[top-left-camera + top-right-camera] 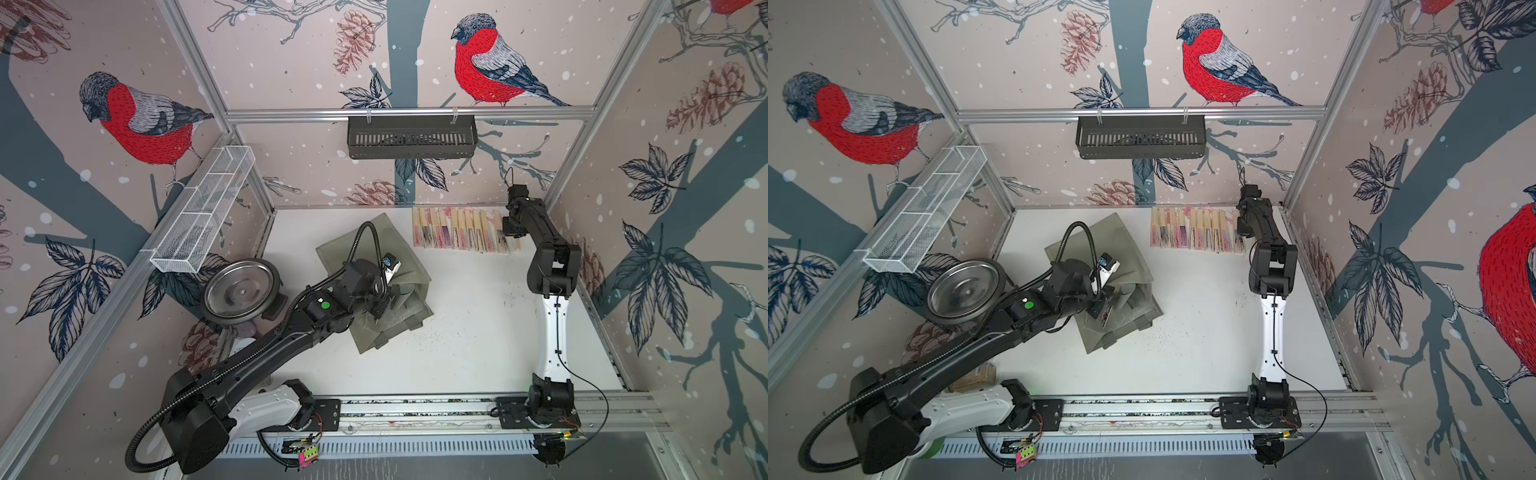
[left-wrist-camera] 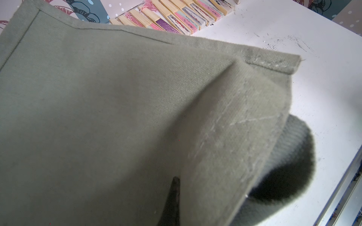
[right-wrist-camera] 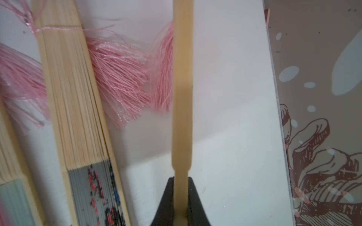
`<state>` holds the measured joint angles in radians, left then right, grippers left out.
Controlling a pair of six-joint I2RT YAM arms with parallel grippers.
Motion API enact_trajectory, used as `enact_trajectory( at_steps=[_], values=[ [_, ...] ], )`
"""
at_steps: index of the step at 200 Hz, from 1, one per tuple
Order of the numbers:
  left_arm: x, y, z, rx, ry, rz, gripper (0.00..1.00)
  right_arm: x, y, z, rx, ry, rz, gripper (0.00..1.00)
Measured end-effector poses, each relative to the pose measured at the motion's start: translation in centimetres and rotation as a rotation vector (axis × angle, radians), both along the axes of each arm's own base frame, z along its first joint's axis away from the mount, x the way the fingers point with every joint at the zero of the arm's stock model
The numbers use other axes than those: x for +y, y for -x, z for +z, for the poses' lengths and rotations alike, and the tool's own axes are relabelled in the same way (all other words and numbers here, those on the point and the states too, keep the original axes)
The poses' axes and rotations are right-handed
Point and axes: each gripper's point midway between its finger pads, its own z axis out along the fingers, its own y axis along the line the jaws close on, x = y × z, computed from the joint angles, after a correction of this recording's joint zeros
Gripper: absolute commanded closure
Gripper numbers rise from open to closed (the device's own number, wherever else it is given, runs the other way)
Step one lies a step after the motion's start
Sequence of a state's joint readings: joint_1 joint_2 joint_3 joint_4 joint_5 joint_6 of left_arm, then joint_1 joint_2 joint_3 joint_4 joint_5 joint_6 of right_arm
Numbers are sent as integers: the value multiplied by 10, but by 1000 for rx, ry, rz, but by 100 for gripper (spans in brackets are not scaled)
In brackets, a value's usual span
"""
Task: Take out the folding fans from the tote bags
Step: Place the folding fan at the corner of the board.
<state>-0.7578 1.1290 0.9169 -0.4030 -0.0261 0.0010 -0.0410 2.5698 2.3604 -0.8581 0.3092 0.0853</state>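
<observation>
The olive tote bag lies crumpled on the white table, left of centre. My left gripper is shut on a fold of its fabric, and in the left wrist view the cloth covers most of the fingers. Several closed folding fans lie side by side along the back edge. At the right end of that row my right gripper is shut on one bamboo fan, beside a patterned fan and pink tassels.
A black slotted basket hangs on the back rail. A white wire-mesh tray runs along the left wall above a steel bowl. The right wall stands close to the held fan. The arms' base rail runs along the front.
</observation>
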Motion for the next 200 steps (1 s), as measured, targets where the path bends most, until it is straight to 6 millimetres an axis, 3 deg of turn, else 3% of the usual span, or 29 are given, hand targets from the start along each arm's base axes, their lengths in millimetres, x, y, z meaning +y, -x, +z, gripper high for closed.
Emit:
enact_trajectory(
  at_steps=[36, 84, 118, 149, 176, 200],
  values=[
    [-1, 1, -1, 1, -2, -4, 100, 7, -1, -7, 3, -44, 1, 65],
    [-1, 1, -1, 0, -4, -3, 100, 20, -4, -2, -17, -124, 19, 63],
    [-1, 1, -1, -2, -5, -1, 100, 25, -8, 34, -85, -154, 22, 63],
    [-1, 1, 0, -3, -6, -1, 100, 34, -6, 87, -184, -209, 10, 63],
    [0, 1, 0, -5, -5, 0, 100, 62, 26, 119, -226, -294, 21, 64],
    [0, 1, 2, -10, -2, 2, 100, 104, 80, 132, -262, -409, 46, 65]
  ],
)
